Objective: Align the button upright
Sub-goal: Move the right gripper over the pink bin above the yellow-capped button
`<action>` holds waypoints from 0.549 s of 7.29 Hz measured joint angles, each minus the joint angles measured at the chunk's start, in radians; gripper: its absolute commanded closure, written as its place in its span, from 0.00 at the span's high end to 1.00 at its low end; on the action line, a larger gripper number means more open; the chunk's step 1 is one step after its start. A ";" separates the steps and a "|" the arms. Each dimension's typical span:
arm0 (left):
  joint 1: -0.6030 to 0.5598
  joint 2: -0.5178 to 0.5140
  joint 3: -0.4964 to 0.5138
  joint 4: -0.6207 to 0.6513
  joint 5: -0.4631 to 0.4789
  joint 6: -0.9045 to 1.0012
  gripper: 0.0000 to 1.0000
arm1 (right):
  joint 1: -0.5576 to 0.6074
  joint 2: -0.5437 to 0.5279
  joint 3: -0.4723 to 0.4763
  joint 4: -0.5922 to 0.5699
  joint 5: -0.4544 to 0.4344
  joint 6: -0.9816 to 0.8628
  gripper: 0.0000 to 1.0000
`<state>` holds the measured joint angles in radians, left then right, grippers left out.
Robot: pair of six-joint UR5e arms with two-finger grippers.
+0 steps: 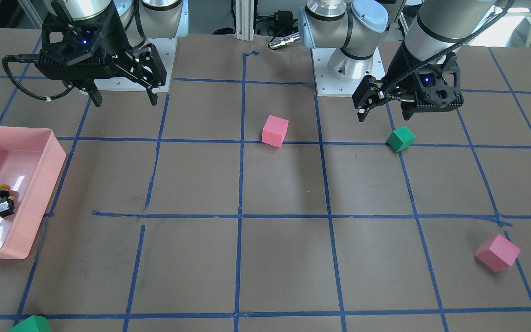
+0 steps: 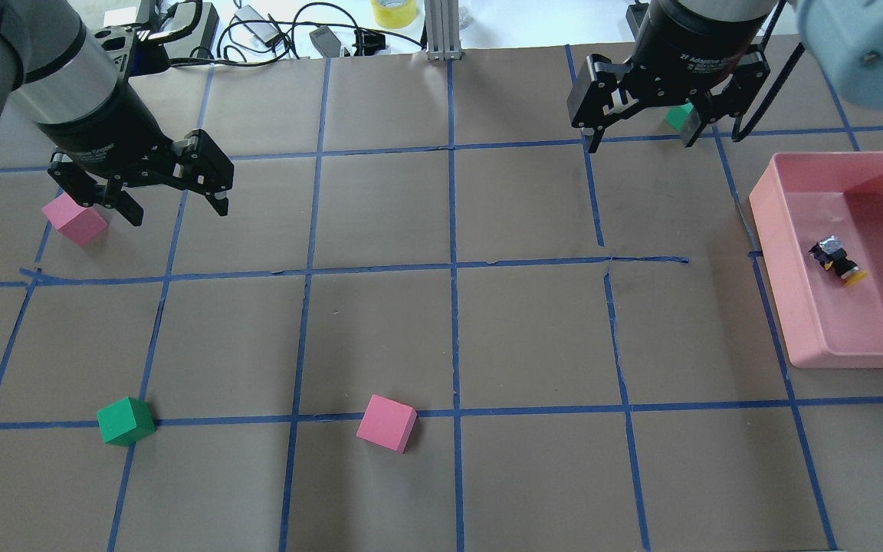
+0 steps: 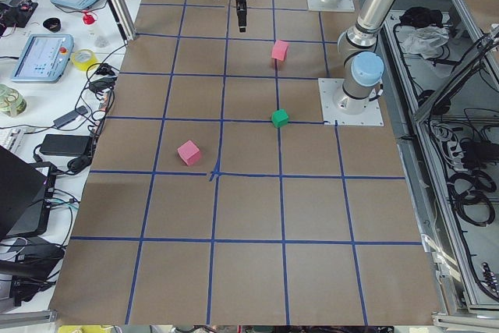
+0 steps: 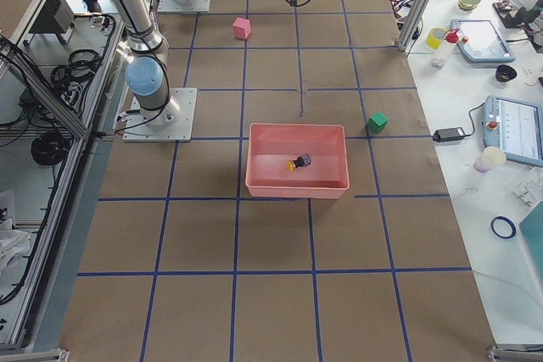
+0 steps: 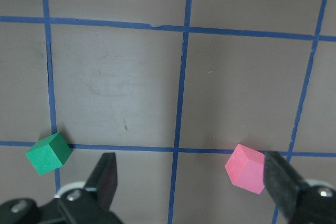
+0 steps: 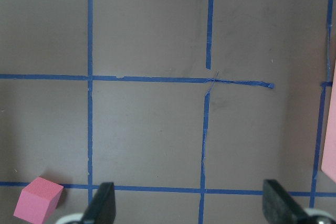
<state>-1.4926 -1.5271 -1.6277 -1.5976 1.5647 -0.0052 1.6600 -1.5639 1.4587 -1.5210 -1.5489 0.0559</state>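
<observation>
Brown taped tabletop (image 2: pixel 380 337) was spread beneath the right gripper (image 2: pixel 637 142) and left gripper (image 2: pixel 177 211), both held apart. Right of these, one tiny yellow-capped push-button switch (image 2: pixel 838 259) lay tipped in one pink plastic tray (image 2: pixel 794 337); its black body should be pinched, then stood cap-up. Two pink foam cubes (image 2: pixel 73 220) (image 2: pixel 386 422) and two green foam cubes (image 2: pixel 126 421) (image 2: pixel 677 116) were counted.

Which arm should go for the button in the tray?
Right. The button lies tipped in the pink tray on the right arm's side; the right gripper hangs open nearby, the left gripper far across the table.
</observation>
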 measured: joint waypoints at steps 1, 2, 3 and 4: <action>0.000 -0.001 0.001 -0.011 0.001 0.000 1.00 | -0.001 0.001 0.002 0.004 -0.001 0.001 1.00; 0.001 -0.001 0.002 -0.029 0.002 0.002 1.00 | -0.002 0.003 0.007 0.006 -0.001 0.001 1.00; 0.001 -0.001 0.000 -0.037 0.003 0.003 1.00 | -0.003 0.007 0.016 0.002 0.001 -0.004 1.00; 0.001 -0.001 -0.001 -0.041 0.003 0.003 1.00 | -0.004 0.010 0.027 -0.007 0.004 -0.011 1.00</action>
<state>-1.4911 -1.5279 -1.6284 -1.6382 1.5676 -0.0021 1.6560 -1.5544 1.4860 -1.5280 -1.5451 0.0450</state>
